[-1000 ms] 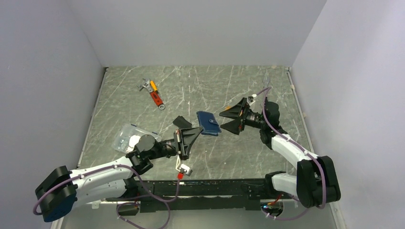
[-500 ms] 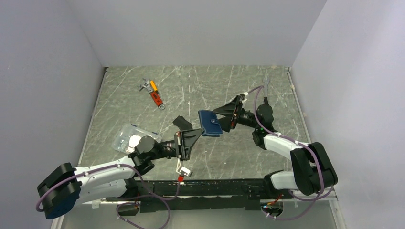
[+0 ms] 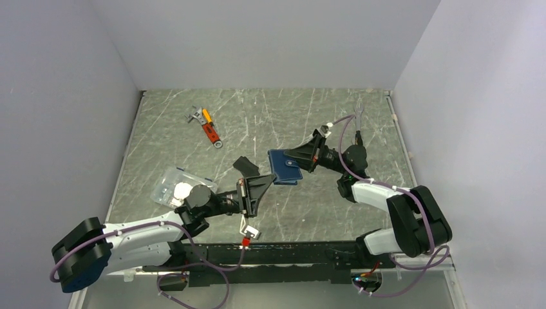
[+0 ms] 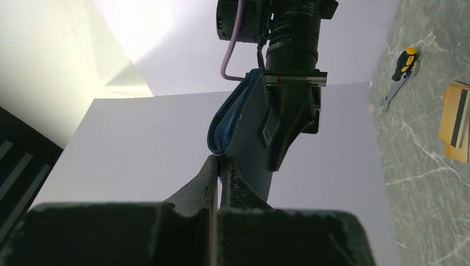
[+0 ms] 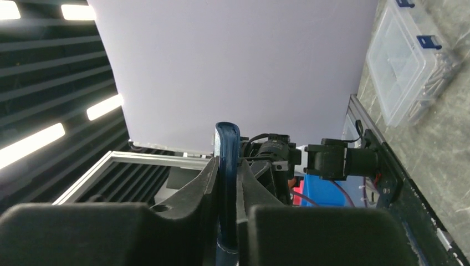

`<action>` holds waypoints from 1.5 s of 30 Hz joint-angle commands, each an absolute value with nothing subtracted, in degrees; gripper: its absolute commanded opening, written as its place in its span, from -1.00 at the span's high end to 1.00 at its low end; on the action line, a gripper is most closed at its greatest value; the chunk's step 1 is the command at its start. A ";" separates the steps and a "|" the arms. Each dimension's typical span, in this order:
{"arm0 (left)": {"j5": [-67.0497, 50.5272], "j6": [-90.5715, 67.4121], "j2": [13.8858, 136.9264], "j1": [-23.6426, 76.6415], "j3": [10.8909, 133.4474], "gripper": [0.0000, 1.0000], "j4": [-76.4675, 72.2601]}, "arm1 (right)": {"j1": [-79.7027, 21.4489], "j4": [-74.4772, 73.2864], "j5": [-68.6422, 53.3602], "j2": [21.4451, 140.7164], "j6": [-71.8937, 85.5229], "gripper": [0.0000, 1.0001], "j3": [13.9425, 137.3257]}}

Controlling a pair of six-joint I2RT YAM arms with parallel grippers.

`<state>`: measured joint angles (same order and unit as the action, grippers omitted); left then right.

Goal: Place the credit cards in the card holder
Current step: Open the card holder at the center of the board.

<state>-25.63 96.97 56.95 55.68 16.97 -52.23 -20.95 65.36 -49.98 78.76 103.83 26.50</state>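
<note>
**Card holder held between both grippers, off the table**

Grey marbled table (image 3: pixel 270 116), pale walls (image 3: pixel 257 45) on three sides.

- Card holder (image 3: pixel 282 167): dark blue, folded shut, held in the air near the middle of the table with one arm at each end. In the left wrist view its stitched tab faces the camera and the folded spine shows as a rounded blue edge.
- Left gripper (image 3: pixel 269 176): fingers pressed together on the near-left edge of the card holder. In its own wrist view, only a thin slit shows between the fingers, with the blue edge rising out of it.
- Right gripper (image 3: pixel 298 158): clamped on the opposite, far-right edge. In the right wrist view, the blue edge stands upright between the two fingers, and both touch it.
- Black card (image 3: pixel 245 165): lies flat on the table just left of the left gripper's fingers, apart from the card holder.
- Orange card (image 4: pixel 457 122): black stripe, flat on the table; seen only at the right edge of the left wrist view.
- Clear plastic box (image 3: pixel 172 183): lies beside the left arm, lid closed.
- Orange-handled tool (image 3: pixel 207 127): far left of the table, well apart from both arms.
</note>
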 commanded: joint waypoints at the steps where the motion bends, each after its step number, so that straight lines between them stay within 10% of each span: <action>1: -19.55 95.60 55.56 57.56 18.00 0.85 -50.79 | -21.03 72.20 -49.88 78.37 104.61 0.87 27.40; 8: -1.65 66.03 50.15 61.34 33.46 -0.98 -18.45 | -18.36 52.28 -53.15 71.27 89.08 1.00 32.63; 15: -2.48 25.81 51.40 60.58 55.20 -0.99 17.83 | -18.18 9.32 -48.76 64.35 55.10 1.00 46.30; 29: -36.66 -18.54 66.44 33.66 71.29 -0.99 33.95 | -21.32 11.66 -45.26 57.37 46.67 1.00 48.57; 45: -54.55 -21.43 68.01 30.99 69.79 -0.91 22.61 | -30.75 15.56 -40.85 61.38 43.95 1.00 52.09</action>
<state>-48.66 -20.49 70.04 31.05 70.35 27.62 -29.69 11.27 -42.37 61.19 45.19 48.62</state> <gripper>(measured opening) 0.970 0.067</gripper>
